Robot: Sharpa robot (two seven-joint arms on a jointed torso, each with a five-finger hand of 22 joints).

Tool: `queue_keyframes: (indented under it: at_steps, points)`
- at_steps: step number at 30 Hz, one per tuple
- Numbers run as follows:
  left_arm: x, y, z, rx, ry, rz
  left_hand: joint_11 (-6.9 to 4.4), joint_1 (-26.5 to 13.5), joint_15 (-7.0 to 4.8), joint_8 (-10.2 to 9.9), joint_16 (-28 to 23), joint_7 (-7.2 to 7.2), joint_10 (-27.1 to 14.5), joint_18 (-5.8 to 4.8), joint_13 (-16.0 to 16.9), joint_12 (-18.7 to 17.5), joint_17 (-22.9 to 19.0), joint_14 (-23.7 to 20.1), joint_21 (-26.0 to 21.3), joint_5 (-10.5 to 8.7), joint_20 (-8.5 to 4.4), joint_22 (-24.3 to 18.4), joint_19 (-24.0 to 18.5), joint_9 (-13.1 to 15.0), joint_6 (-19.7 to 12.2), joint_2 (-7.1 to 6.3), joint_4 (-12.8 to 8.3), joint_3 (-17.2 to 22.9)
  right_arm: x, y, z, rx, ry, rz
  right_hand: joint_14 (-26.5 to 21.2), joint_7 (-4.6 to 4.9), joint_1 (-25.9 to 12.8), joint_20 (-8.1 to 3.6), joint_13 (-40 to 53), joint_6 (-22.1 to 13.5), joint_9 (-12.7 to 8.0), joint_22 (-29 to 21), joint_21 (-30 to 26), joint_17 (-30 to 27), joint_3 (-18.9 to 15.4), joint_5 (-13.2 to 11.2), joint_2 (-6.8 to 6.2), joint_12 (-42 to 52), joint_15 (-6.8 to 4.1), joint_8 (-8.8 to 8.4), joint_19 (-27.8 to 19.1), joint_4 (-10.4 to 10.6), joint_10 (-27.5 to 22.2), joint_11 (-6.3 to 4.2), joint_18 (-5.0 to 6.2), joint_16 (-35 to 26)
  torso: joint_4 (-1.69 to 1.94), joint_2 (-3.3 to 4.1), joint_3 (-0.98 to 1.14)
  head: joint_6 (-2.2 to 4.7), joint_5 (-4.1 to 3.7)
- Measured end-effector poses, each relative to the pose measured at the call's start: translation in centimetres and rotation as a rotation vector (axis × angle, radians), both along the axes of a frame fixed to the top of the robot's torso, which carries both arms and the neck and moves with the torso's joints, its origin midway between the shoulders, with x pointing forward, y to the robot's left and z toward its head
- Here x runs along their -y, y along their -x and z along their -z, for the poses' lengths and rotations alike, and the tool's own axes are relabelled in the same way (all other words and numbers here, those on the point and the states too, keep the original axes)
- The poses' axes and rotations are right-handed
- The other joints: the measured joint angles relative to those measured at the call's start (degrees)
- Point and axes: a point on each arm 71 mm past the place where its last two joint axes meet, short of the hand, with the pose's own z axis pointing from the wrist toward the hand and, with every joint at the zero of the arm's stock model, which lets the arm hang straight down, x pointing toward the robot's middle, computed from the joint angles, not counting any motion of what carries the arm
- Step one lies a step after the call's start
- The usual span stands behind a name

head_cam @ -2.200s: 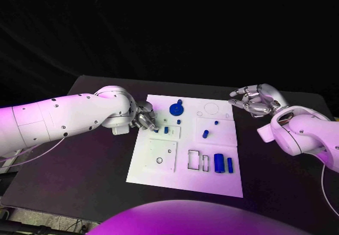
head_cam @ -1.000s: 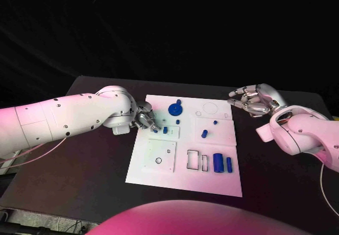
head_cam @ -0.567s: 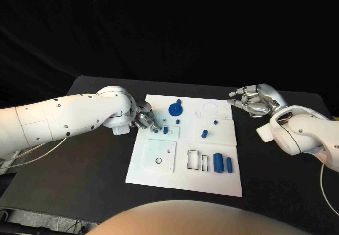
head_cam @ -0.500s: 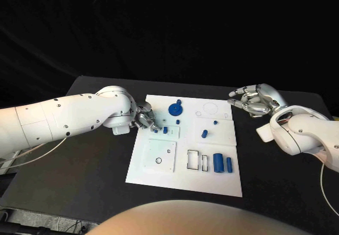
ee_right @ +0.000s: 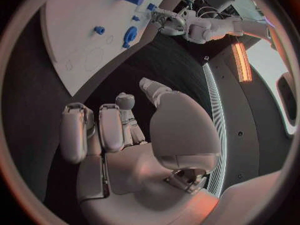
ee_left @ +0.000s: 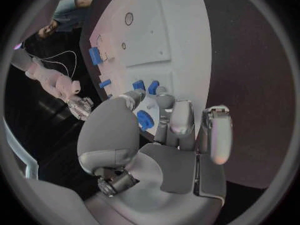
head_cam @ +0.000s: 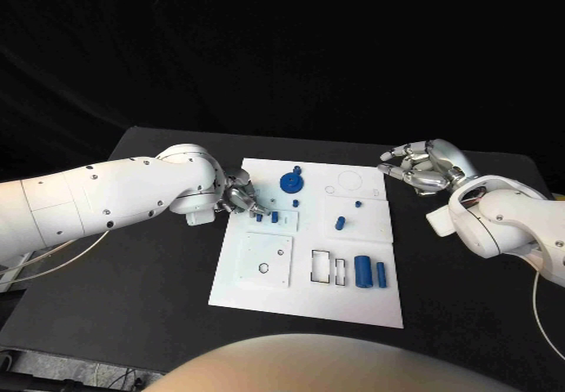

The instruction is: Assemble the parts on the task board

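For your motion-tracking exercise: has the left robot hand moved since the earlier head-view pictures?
Yes, slightly. The left robot hand has shifted a little away from the robot along the left edge of the task board, holding nothing.

No text, label, brand or number can be read anywhere: not on the task board point(head_cam: 309, 286), and not on the two white arms
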Motion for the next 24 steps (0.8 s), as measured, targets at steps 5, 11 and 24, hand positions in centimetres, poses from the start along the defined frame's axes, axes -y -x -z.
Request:
queue_keyframes:
  at_steps: [5,11,24]
  points:
    - [0.1,-0.1,-0.2,0.007,0.024,-0.009,-0.05,-1.3,0.0,0.0,0.0,0.0,0.05,0.0,-0.14,0.0,0.01,0.0,0.0,0.0,0.0,0.0,0.0,-0.12,0.0,0.54,-0.02,-2.4,0.0,0.0,0.0,0.002,0.0,0.001,0.0,0.0,0.0,0.0,0.0,0.0,0.0,-0.01,0.0,0.0,-0.16,0.0,0.0,0.0,0.0,0.0,0.0,0.17,0.0,0.0,0.0,0.0,0.0,0.01,-0.03,0.0,-0.16]
    - [-0.1,-0.3,-0.6,0.022,0.069,-0.031,-0.05,-1.77,0.0,0.0,0.0,0.0,0.05,0.0,-1.13,-0.35,0.0,0.0,0.0,0.0,0.0,0.0,0.0,-0.21,0.0,0.85,0.01,-3.44,0.0,0.0,0.0,0.004,0.0,0.002,0.0,0.0,0.0,0.0,0.0,0.0,0.0,-0.01,0.0,0.0,-0.33,0.0,0.0,0.0,0.0,0.22,0.0,0.34,0.0,0.0,0.0,0.0,0.0,-0.01,0.01,0.0,-0.18]
    - [1.5,-1.1,-2.3,0.171,0.26,-0.004,5.39,14.8,4.17,-5.94,0.17,5.82,-17.21,3.86,-11.83,-9.67,0.72,-2.55,-14.34,0.85,2.98,-8.0,-9.31,-5.65,-11.18,-0.47,-1.06,1.67,0.1,0.0,0.1,0.007,0.0,0.005,0.0,0.0,0.0,0.0,0.01,0.0,0.01,-0.01,0.0,0.0,-0.33,0.21,0.0,0.01,0.0,0.22,0.0,0.33,0.0,0.0,0.0,0.0,0.0,-0.04,0.03,0.46,-0.59]
